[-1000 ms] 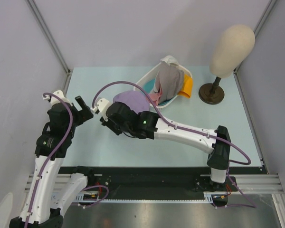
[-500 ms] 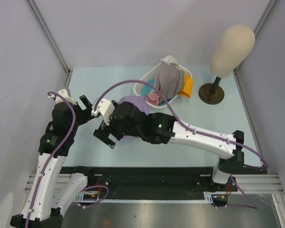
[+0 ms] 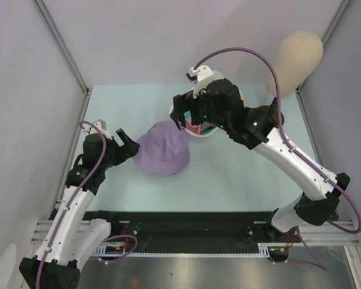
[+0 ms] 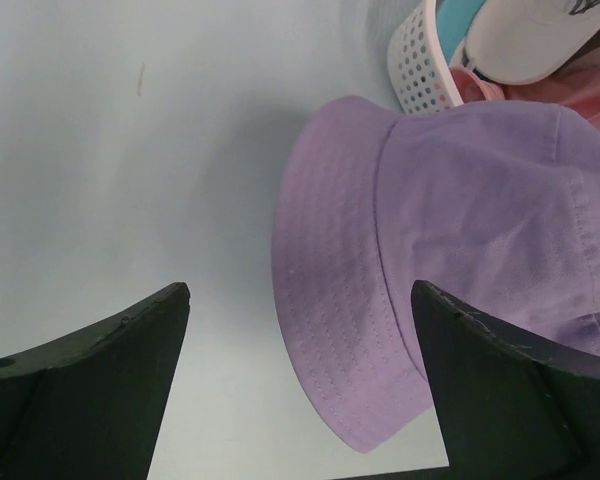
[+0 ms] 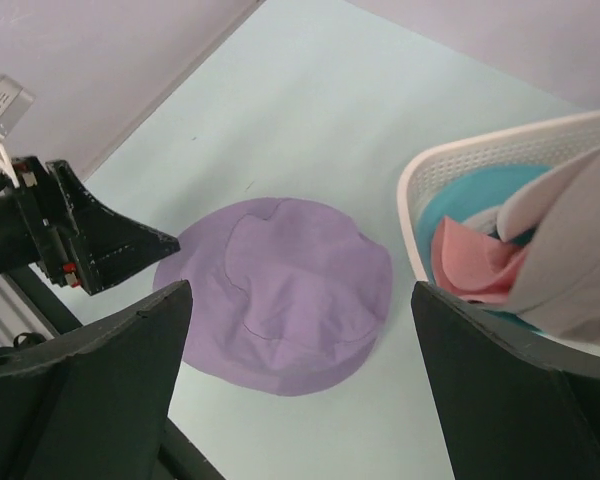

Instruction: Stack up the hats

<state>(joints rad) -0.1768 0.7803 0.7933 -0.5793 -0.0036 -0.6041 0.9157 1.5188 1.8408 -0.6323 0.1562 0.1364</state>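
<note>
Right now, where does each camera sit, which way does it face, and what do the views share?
Top external: above and behind the bases, looking down on the table; left arm and right arm show, left jaws beside the lavender hat, right jaws over the white basket.
Left wrist: low, facing the hat's brim, basket behind; its open jaws frame the bottom.
Right wrist: high, angled down at hat and basket; its open jaws and the left jaws show.
All three share the lavender hat.

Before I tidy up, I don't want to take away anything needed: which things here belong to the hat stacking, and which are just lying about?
For the job:
- lavender hat
- pink hat
- teal hat
- white cap

Just lying about:
- white basket, which holds the pink and teal hats
- mannequin head
</note>
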